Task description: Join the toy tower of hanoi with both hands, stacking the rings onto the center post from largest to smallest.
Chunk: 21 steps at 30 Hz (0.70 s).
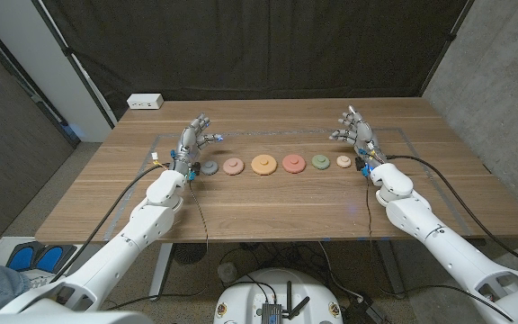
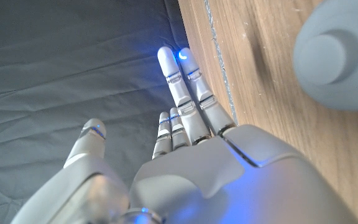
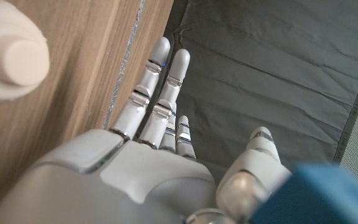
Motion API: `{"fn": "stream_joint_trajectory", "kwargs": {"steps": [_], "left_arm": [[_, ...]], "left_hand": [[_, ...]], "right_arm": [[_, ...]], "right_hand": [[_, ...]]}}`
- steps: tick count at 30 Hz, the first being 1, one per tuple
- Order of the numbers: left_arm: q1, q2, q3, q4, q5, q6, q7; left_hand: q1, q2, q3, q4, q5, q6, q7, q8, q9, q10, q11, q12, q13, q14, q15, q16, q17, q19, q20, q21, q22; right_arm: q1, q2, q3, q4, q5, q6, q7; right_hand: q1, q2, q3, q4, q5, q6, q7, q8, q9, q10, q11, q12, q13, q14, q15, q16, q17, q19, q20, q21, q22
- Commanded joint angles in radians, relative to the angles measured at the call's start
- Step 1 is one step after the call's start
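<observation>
Both arms reach in from the near corners. Six pieces lie in a row mid-table: grey ring, pink ring, orange ring, red ring, green ring, cream ring. Left hand stands at 11 o'clock of the grey ring, fingers spread, holding nothing. Right hand at 1 o'clock of the cream ring, likewise. White box at the far left corner; no writing legible.

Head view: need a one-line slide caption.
Both hands, left hand and right hand, open at either end of a row of six coloured toy pieces on the wooden table, nothing stacked yet.
</observation>
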Motion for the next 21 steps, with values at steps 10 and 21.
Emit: {"fn": "stream_joint_trajectory", "kwargs": {"steps": [10,21], "left_arm": [[0.014,-0.015,0.009,-0.044,0.075,0.038,0.138],[0.019,-0.008,0.011,-0.065,0.106,0.071,0.188]], "left_hand": [[0.088,-0.032,-0.022,-0.005,0.007,0.058,-0.012,0.003,0.011,0.048,0.004,0.006,0.015,0.073,-0.098,0.262,0.244,0.099,-0.075,0.167,0.152],[0.114,-0.045,-0.015,-0.005,0.010,0.101,-0.022,0.012,0.012,0.062,-0.036,0.005,0.014,0.116,-0.101,0.314,0.280,0.163,-0.128,0.213,0.166]], "right_arm": [[0.012,0.017,-0.008,0.026,-0.039,0.006,-0.055],[0.000,0.026,-0.008,-0.004,-0.111,-0.010,-0.183]], "right_hand": [[0.065,0.000,0.009,-0.009,0.007,0.040,-0.003,0.007,0.007,0.063,-0.011,0.001,0.043,0.038,-0.104,0.251,0.253,0.085,-0.099,0.189,0.203],[0.086,-0.013,0.036,-0.003,0.013,0.199,-0.040,0.053,0.012,0.113,-0.087,-0.006,0.077,0.146,-0.107,0.421,0.458,0.165,-0.187,0.302,0.296]]}}
